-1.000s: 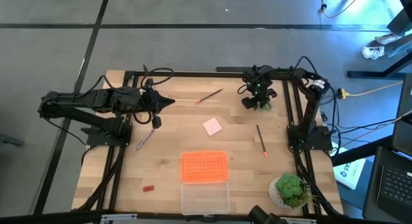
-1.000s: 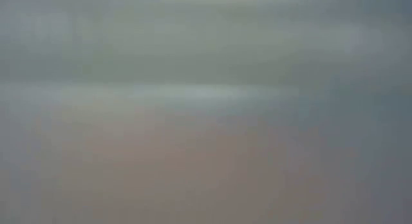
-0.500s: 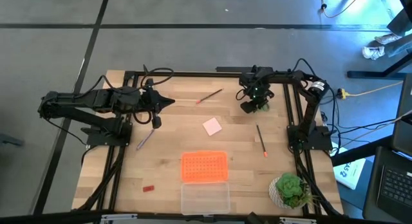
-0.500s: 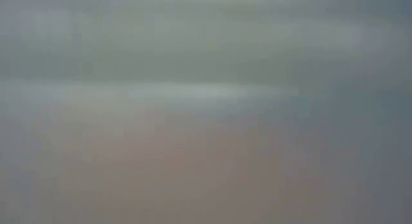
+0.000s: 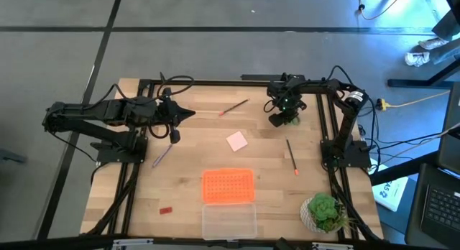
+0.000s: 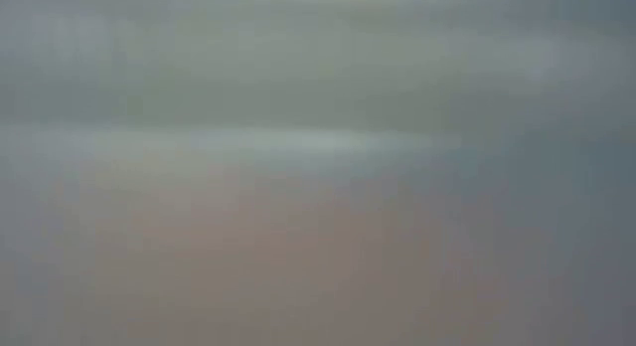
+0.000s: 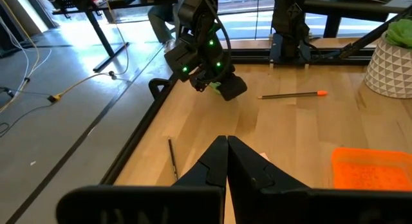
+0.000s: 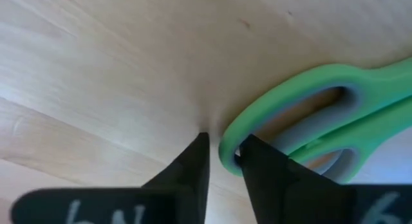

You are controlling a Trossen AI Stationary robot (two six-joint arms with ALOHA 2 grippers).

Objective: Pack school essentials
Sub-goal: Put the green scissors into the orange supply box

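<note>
Two arms in view. Right gripper sits low at the table's 1 o'clock area, shifted slightly from a second ago, fingers now narrowed around one green loop of the scissors, which lie flat on the wood. Left gripper unchanged at 10 o'clock, fingers pressed together, empty. Nothing else moved: red pencil near 12, pink pad at centre, orange-tipped pencil at 3, purple pen at 9, red block at 7, orange lid and clear box at 6, plant at 5. Low view shows only blur.
</note>
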